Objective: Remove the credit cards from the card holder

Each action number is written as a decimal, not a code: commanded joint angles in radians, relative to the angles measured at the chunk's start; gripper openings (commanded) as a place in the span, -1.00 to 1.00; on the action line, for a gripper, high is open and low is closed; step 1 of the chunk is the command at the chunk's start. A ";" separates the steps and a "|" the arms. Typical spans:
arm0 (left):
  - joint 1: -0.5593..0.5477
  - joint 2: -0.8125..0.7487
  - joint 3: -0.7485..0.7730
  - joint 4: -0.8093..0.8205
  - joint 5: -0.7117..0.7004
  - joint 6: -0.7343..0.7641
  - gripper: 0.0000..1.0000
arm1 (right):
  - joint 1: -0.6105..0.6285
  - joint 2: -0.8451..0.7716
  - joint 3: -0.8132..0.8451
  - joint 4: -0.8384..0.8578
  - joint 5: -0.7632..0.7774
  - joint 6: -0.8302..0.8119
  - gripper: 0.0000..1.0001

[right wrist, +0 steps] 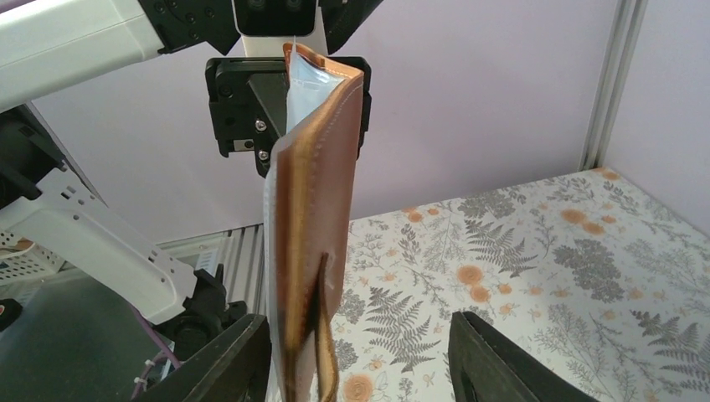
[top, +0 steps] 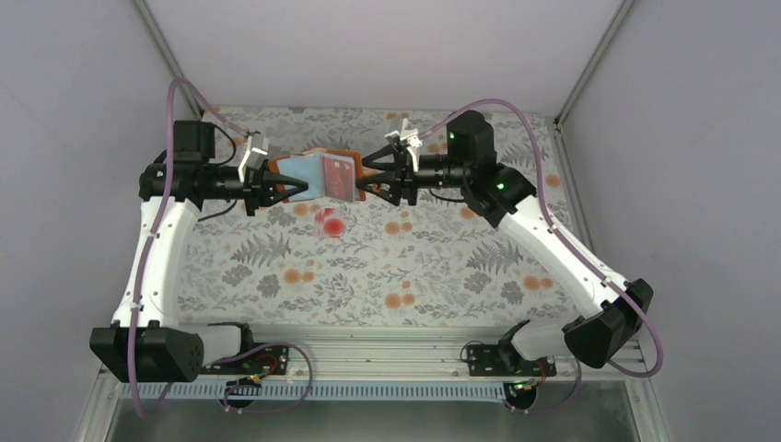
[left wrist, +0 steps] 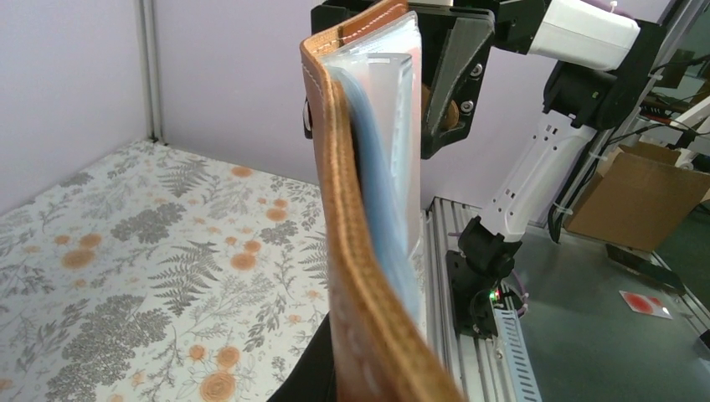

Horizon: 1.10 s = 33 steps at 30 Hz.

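- Card holder (top: 308, 172): open in mid-air above the table (top: 442, 267), with the left gripper (top: 297, 189) pinching its 9 o'clock edge.
- Right gripper (top: 362, 181): jaws spread astride the 3 o'clock edge, gripping nothing.
- Done: blotched credit card (top: 330, 224) lies on the table, at the holder's 6 o'clock.
- Left to do: red credit card (top: 338, 175) sits sleeved, so the task is roughly half complete.
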<state>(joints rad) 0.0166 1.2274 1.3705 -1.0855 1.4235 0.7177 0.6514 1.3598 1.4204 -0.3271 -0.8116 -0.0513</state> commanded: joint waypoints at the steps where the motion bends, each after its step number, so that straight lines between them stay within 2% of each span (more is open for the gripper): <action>1: -0.001 -0.012 -0.007 0.021 0.031 0.007 -0.95 | 0.005 0.020 0.003 0.012 0.027 0.017 0.00; 4: 0.000 -0.011 -0.008 0.021 0.029 0.005 -0.95 | 0.010 0.035 0.008 0.022 0.052 0.032 -0.28; 8: 0.000 -0.013 -0.011 0.022 0.027 0.006 -0.95 | 0.016 0.046 0.009 0.046 0.073 0.048 -0.42; 14: 0.000 -0.012 -0.017 0.032 0.023 -0.004 -0.95 | 0.038 0.078 0.021 0.058 0.077 0.061 -0.20; 21: 0.000 -0.011 -0.020 0.031 0.025 -0.001 -0.95 | 0.051 0.089 0.025 0.066 0.066 0.058 -0.15; 24: 0.000 -0.012 -0.019 0.026 0.026 0.005 -0.95 | 0.050 0.079 0.021 0.069 0.072 0.054 -0.18; 29: 0.000 -0.015 -0.018 0.016 0.031 0.018 -0.95 | 0.014 0.028 -0.014 0.085 0.103 0.051 -0.41; 33: 0.000 -0.015 -0.016 0.012 0.034 0.021 -0.95 | 0.005 0.028 -0.013 0.069 0.106 0.057 -0.39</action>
<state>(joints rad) 0.0231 1.2274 1.3518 -1.0786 1.3994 0.7143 0.6659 1.4158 1.4174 -0.2764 -0.7212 0.0067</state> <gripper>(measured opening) 0.054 0.291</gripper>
